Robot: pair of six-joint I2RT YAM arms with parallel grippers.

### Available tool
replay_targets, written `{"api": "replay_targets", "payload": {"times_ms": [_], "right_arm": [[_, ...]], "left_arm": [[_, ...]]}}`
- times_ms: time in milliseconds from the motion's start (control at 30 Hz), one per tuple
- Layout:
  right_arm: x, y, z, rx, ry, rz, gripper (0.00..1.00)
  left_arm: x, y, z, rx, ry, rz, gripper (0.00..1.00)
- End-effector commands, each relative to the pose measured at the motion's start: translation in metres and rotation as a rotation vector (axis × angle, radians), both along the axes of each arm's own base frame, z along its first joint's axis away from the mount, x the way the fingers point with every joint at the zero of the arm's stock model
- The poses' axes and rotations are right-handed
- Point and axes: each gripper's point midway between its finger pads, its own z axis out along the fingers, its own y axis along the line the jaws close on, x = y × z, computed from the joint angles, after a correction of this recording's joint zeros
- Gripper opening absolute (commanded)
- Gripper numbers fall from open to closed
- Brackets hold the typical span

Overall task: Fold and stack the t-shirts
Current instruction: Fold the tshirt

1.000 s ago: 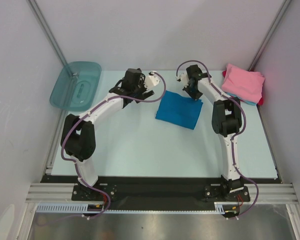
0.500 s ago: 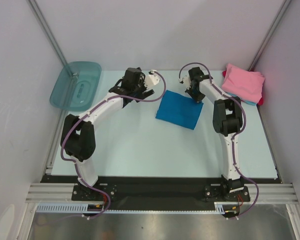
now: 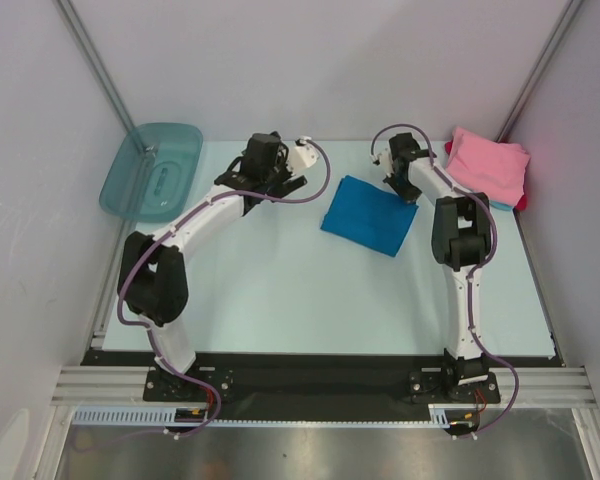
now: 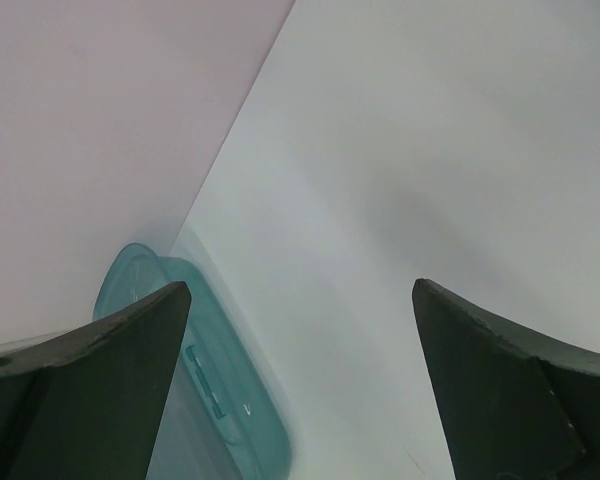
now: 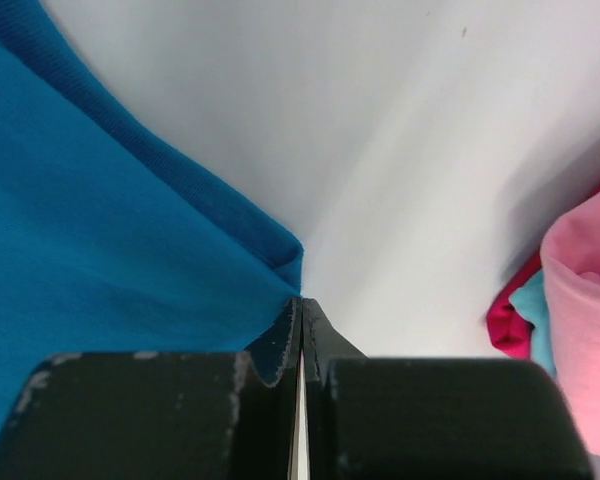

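Though it is already folded into a neat rectangle, the blue shirt (image 3: 368, 215) lies alone on the bench (image 3: 280, 290), right of centre towards the far edge and not yet on the pile. Its far right corner (image 5: 280, 255) runs straight into the tips of the right end effector (image 5: 300, 305), whose jaws are pressed together with no gap. I judge that they pinch that corner.

Near it, in the far right corner of the bench, sits the pile, with the pink shirt (image 3: 485, 165) on top. A light-blue shirt (image 5: 535, 305) and a red shirt (image 5: 508, 325) show only as edges beneath.

The left end effector (image 4: 300, 380) hangs near the middle of the far edge, spread wide and holding nothing. It is aimed across bare bench towards the tub (image 3: 152, 168) at the far left corner.

The step in hand looks like moving the blue shirt onto the pile, and the grip is the weak point. One pinched corner may catch only the upper layers. A lift or drag could then peel the fold open, or the cloth could slip out. Dragging flat across the bench could also bunch the trailing edge. If the shirt meets the pile low, it may shove the pink shirt askew towards the right edge instead of landing on top. The left arm gives the far side no support.
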Motion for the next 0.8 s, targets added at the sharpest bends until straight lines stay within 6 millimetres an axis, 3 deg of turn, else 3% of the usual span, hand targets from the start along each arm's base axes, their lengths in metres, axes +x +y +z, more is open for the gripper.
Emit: {"api": "replay_targets", "payload": {"times_ms": [0, 133, 167, 200, 300, 333, 400, 433, 500, 633, 767], "right_arm": [[0.020, 0.003, 0.050, -0.051, -0.131, 0.017, 0.02], [0.036, 0.022, 0.099, -0.149, -0.285, 0.070, 0.16], [0.042, 0.035, 0.110, -0.189, -0.332, 0.118, 0.18], [0.037, 0.035, 0.105, -0.235, -0.323, 0.130, 0.22], [0.038, 0.052, 0.123, -0.334, -0.422, 0.198, 0.33], [0.029, 0.052, 0.113, -0.367, -0.410, 0.225, 0.36], [0.025, 0.063, 0.117, -0.401, -0.442, 0.267, 0.46], [0.015, 0.062, 0.102, -0.417, -0.405, 0.286, 0.48], [0.005, 0.068, 0.106, -0.426, -0.414, 0.300, 0.50], [-0.022, 0.076, 0.096, -0.428, -0.379, 0.335, 0.51], [-0.047, 0.081, 0.072, -0.441, -0.320, 0.367, 0.52]], "left_arm": [[-0.003, 0.006, 0.041, -0.037, -0.088, 0.037, 1.00], [-0.001, 0.014, 0.043, -0.021, -0.124, 0.065, 1.00], [0.003, 0.023, 0.050, -0.023, -0.157, 0.106, 1.00], [0.006, 0.029, 0.052, -0.034, -0.165, 0.136, 1.00], [0.016, 0.063, 0.066, -0.088, -0.188, 0.288, 1.00], [0.018, 0.071, 0.072, -0.105, -0.194, 0.318, 1.00], [0.015, 0.100, 0.077, -0.120, -0.192, 0.380, 1.00], [0.012, 0.109, 0.071, -0.107, -0.181, 0.397, 1.00], [0.005, 0.137, 0.078, -0.096, -0.208, 0.458, 1.00], [-0.009, 0.198, 0.068, -0.098, -0.190, 0.604, 1.00], [-0.025, 0.233, 0.065, -0.115, -0.174, 0.685, 1.00]]}}
